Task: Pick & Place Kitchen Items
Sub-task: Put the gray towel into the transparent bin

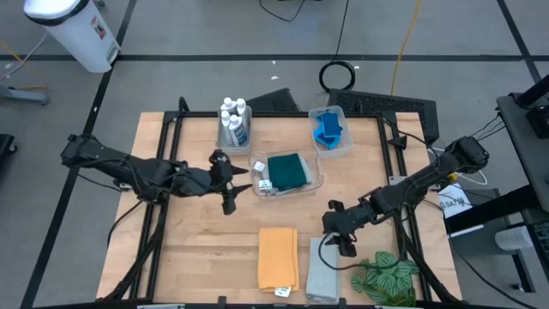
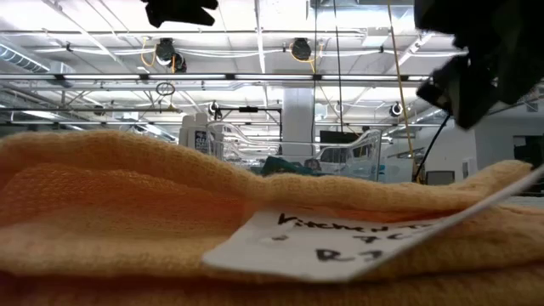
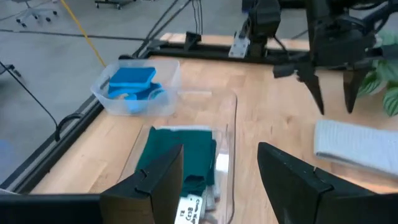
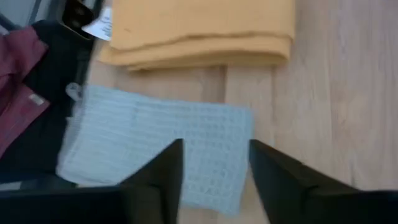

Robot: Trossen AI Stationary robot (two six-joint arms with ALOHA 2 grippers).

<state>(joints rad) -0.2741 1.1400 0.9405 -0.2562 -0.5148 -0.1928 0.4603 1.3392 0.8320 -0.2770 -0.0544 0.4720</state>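
A wooden table on grey floor; beside its clear bin holding the dark green cloth, the left gripper gapes; right gripper spread above the grey cloth

A lab hall: ceiling trusses, concrete floor with cables, framed wooden table.

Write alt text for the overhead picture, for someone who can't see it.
Seen from above, two dark robot arms reach over a wooden table: the right gripper hangs open above a grey cloth lying beside an orange cloth, and the left gripper waits open by a clear bin holding a dark green cloth.
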